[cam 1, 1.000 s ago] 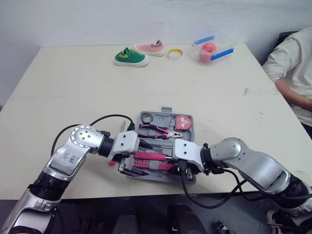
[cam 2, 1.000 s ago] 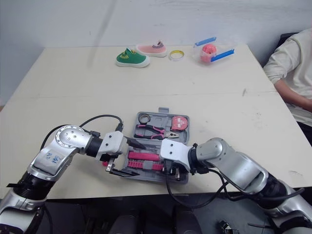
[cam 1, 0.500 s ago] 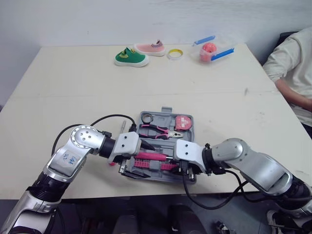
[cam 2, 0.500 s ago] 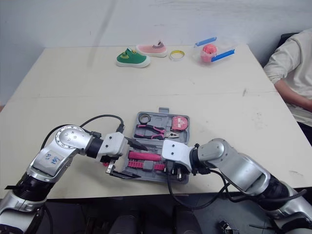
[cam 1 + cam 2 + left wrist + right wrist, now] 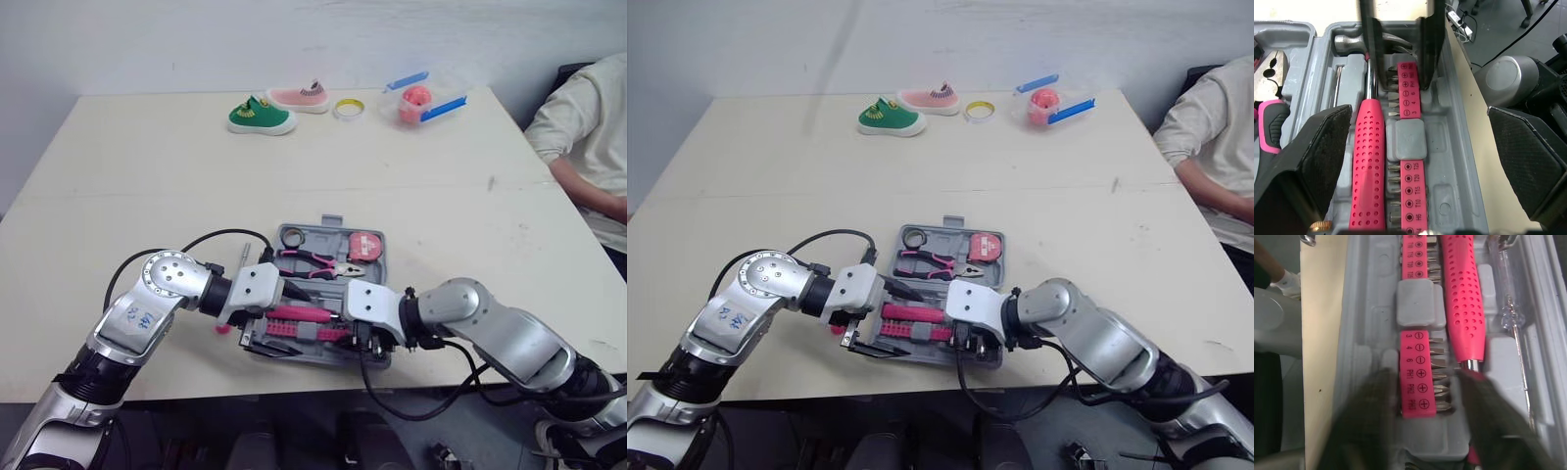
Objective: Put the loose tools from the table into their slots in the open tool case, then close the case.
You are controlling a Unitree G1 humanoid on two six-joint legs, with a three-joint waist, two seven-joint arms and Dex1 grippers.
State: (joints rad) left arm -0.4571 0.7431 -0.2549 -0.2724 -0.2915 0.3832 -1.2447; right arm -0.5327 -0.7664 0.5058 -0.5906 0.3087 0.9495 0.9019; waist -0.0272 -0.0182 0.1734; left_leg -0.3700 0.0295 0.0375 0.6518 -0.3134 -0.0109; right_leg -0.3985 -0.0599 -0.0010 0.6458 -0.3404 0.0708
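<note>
Left hand [image 5: 263, 318] was held at the left end of the open tool case [image 5: 384, 262], its fingers spread wide over the near half. Right hand [image 5: 1422, 382] was placed at the right end of that same half, its two black fingers parted, one on each side of the pink bit strip [image 5: 1409, 93].

The case was laid flat on the counter [image 5: 147, 196], close to the near edge. A pink hammer [image 5: 1369, 166] was seated in its slot just beside the bit strip, on the far side, with a metal head [image 5: 1347, 44] at its tip. In the far half, pink-handled pliers [image 5: 313, 262] and a red tape measure [image 5: 367, 245] were seen.

Well apart, along the far edge, a green shoe [image 5: 261, 117], a pink shoe [image 5: 299, 96] and a roll of tape [image 5: 346, 108] were left. A person's sleeve [image 5: 588, 108] was seen at the right.
</note>
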